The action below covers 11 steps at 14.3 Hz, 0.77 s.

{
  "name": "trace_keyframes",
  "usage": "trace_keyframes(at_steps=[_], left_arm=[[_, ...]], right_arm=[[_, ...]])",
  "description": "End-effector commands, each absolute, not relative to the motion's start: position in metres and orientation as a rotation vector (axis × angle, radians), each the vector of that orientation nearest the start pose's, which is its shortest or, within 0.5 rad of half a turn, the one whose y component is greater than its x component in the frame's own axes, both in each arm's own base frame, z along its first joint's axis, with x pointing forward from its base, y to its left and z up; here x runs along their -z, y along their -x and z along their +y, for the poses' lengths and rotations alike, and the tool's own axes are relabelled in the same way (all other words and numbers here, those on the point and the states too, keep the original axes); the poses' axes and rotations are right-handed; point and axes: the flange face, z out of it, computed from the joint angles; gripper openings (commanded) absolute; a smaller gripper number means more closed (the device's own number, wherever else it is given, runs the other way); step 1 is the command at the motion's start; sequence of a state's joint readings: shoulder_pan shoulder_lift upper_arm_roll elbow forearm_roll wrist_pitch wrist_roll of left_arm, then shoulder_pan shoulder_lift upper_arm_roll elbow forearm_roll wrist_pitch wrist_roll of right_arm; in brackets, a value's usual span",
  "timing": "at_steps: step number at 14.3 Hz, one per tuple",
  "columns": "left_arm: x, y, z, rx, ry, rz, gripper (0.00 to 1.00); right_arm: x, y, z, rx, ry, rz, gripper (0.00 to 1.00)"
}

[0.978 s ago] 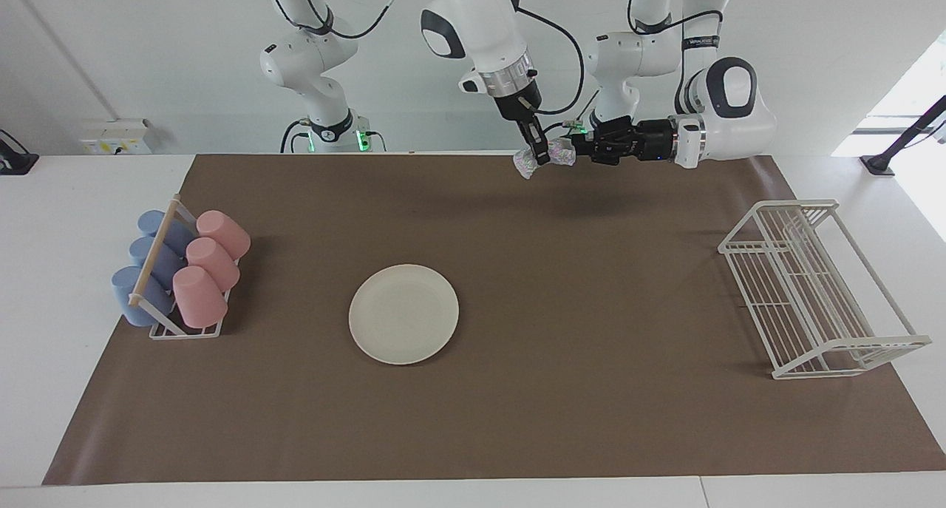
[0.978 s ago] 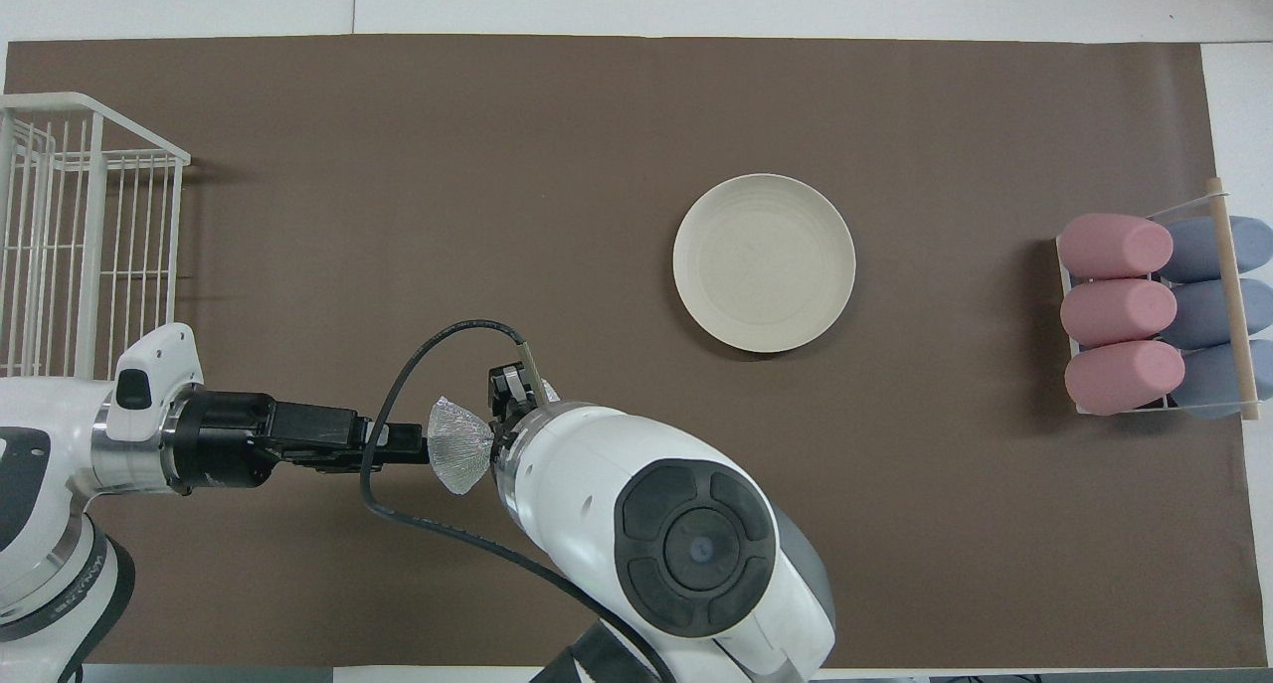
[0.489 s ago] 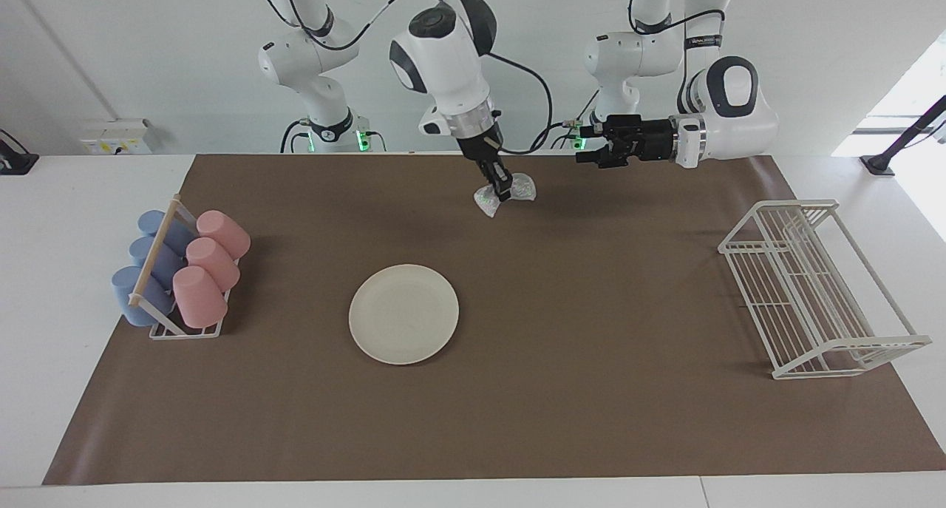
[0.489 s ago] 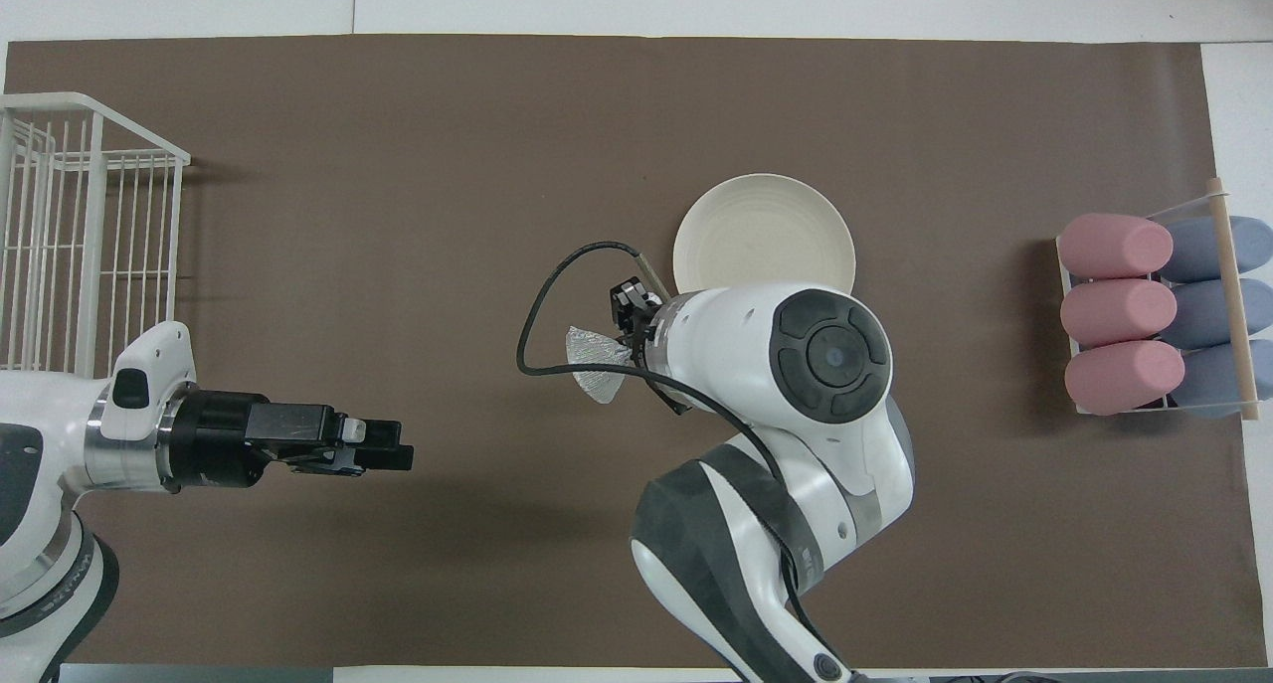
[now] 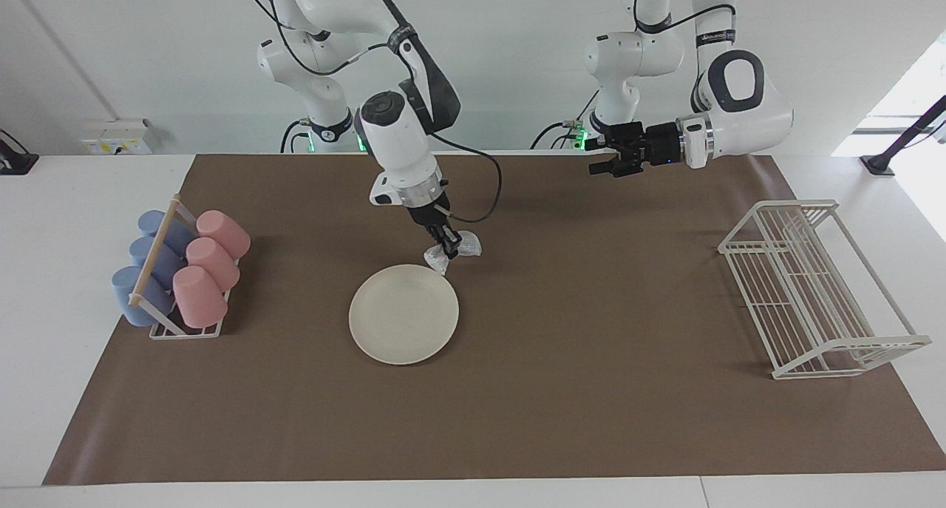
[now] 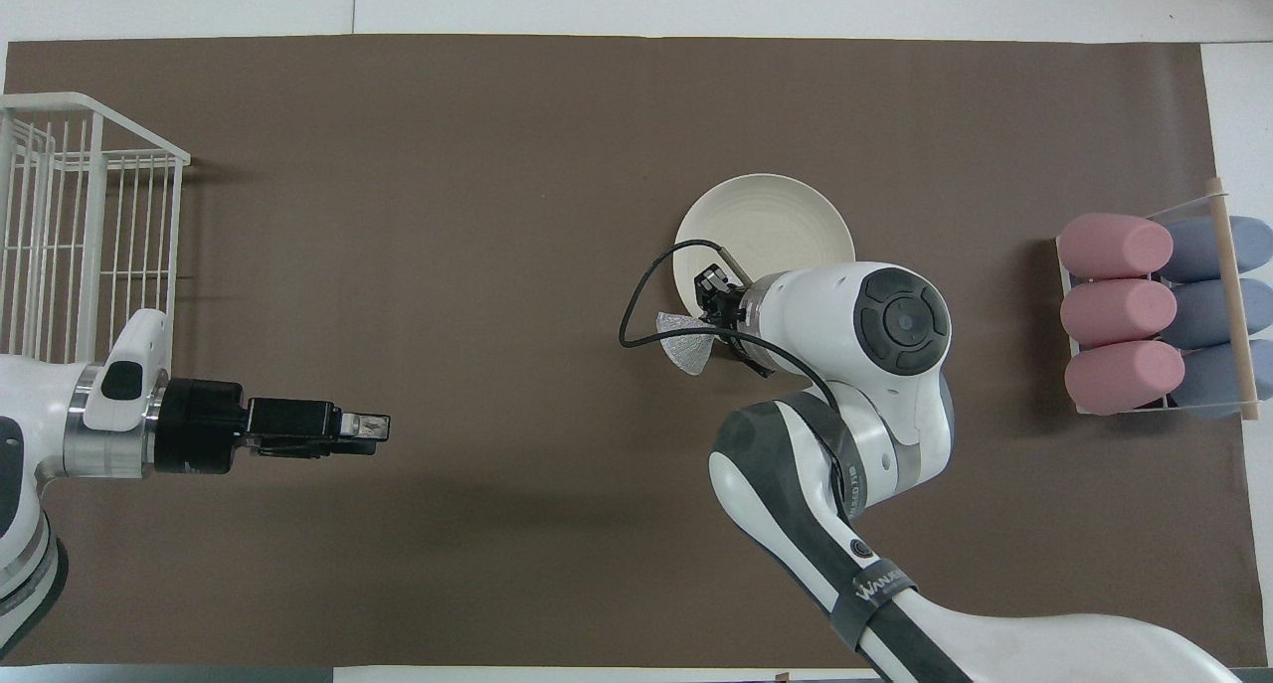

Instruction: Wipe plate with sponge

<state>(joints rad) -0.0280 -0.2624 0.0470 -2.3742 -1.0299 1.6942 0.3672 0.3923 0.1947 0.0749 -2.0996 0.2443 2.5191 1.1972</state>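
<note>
A: Our right gripper (image 5: 448,251) has its fingers pinched on the waist of the sponge (image 5: 452,252), the silvery mesh wad hanging in the air just over the plate's rim on the side nearest us. From the facing view we judge it is not yet touching.

B: And the plate (image 5: 403,313) lies flat on the brown mat (image 5: 591,419), near the middle of the table, a little toward our right arm's end. Nothing holds it down.

A: That is our worry. If we press and sweep sideways, the plate may slide on the mat, perhaps toward the rack of pink and blue cups (image 5: 177,271).

B: The grip is thin too. The wad could drag on the plate and pull out of the fingers.

A: Our left gripper (image 5: 600,163) is moving back in the air over the table, toward the wire rack (image 5: 813,290). Its fingers look parted, though we can hardly be sure at this range.

B: So it steadies nothing, should the plate shift.
</note>
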Motion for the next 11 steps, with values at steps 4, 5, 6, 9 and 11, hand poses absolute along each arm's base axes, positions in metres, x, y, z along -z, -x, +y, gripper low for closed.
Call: trace_keyframes(at_steps=[4,5,6,9,11], left_arm=[[-0.445,-0.449,-0.026,0.135,-2.432,-0.039,1.00],[-0.444,-0.451,-0.020,0.119,-2.489,-0.053,1.00],[-0.447,-0.454,-0.011,0.102,-2.544,-0.069,1.00],[-0.441,-0.460,0.006,0.085,-2.715,-0.117,1.00],[-0.439,-0.465,0.015,0.062,-2.851,-0.132,1.00]], right_arm=[[-0.300,-0.553,0.231,0.050,2.648,1.152,0.00],[-0.296,-0.558,0.220,0.063,2.651,1.144,0.00],[-0.294,-0.560,0.213,0.068,2.659,1.130,0.00],[-0.286,-0.567,0.193,0.079,2.686,1.086,0.00],[-0.285,-0.575,0.176,0.141,2.708,0.996,0.00]])
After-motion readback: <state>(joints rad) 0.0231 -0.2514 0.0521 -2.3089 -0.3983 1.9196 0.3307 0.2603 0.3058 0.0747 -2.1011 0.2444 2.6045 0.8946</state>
